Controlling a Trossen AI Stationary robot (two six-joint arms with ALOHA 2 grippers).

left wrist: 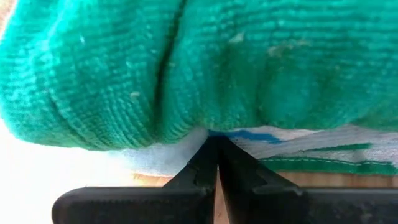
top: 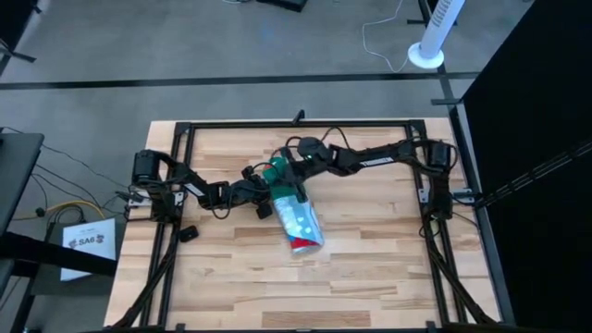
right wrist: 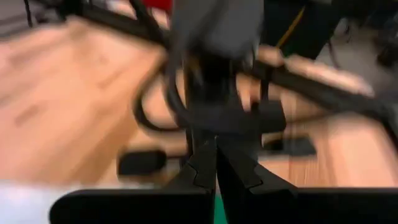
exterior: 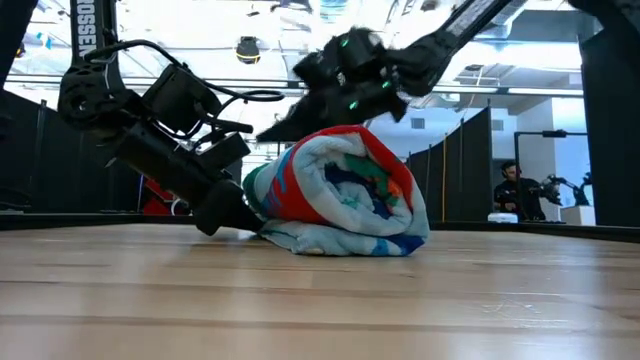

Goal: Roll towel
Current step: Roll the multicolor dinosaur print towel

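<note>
The towel [top: 297, 219] lies rolled in a loose, plump bundle mid-bench [top: 370, 268], soft and floppy, likely to spring open unless pinned at its free edge. The left gripper [left wrist: 216, 168], jaws closed, noses its green end; the right gripper [right wrist: 214, 163], jaws closed too, hangs above. Beyond, a person [exterior: 511, 195] stands well clear.

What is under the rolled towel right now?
The towel lies rolled on the bare wooden table. The left claw presses at its base, fingers shut. Anything beneath the roll is hidden.
</note>
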